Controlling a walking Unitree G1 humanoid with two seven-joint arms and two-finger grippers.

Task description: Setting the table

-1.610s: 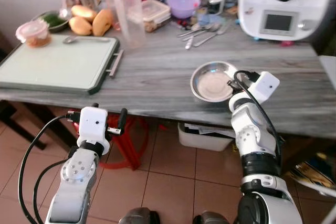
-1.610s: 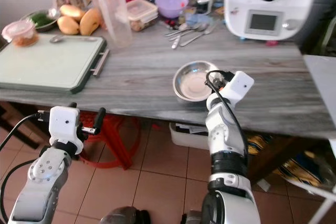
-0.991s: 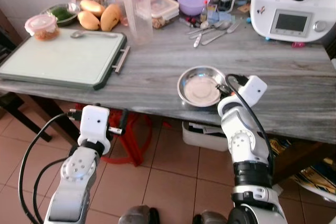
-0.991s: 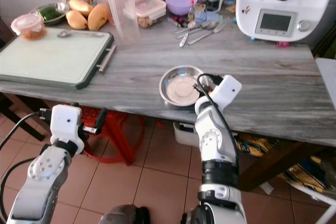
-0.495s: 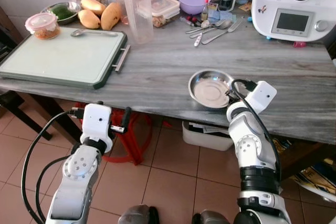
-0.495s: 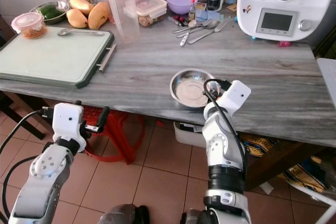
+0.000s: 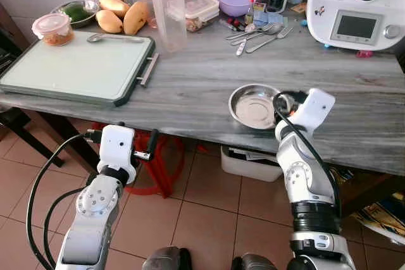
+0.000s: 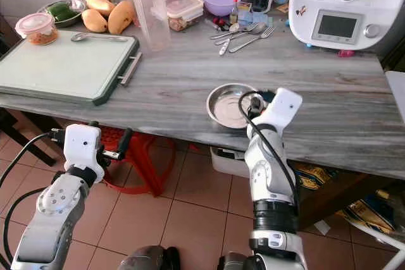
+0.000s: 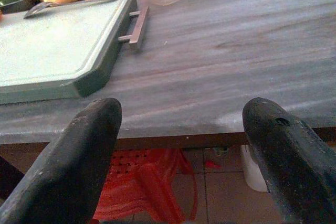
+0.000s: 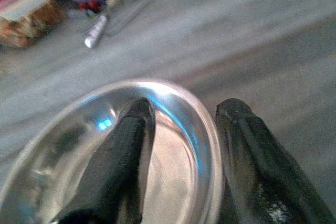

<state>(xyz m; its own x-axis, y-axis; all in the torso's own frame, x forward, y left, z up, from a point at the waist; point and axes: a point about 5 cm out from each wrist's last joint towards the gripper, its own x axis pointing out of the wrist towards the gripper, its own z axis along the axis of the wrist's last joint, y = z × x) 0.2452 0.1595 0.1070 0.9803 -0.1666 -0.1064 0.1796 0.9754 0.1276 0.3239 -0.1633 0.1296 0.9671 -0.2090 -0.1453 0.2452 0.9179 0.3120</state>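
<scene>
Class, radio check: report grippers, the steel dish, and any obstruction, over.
Right gripper straddles rim of round steel dish, one finger inside, one outside. Left gripper open, idle in front of grey wooden table edge. Nothing obstructing.

No text, label or number could be read anywhere (the kitchen machine's (image 7: 361, 1) small screen showed nothing legible).

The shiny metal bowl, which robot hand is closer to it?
The right. The right gripper straddles the rim of the metal bowl, one finger inside, one outside. The left gripper is open in front of the table's front edge, well off to the bowl's left.
</scene>
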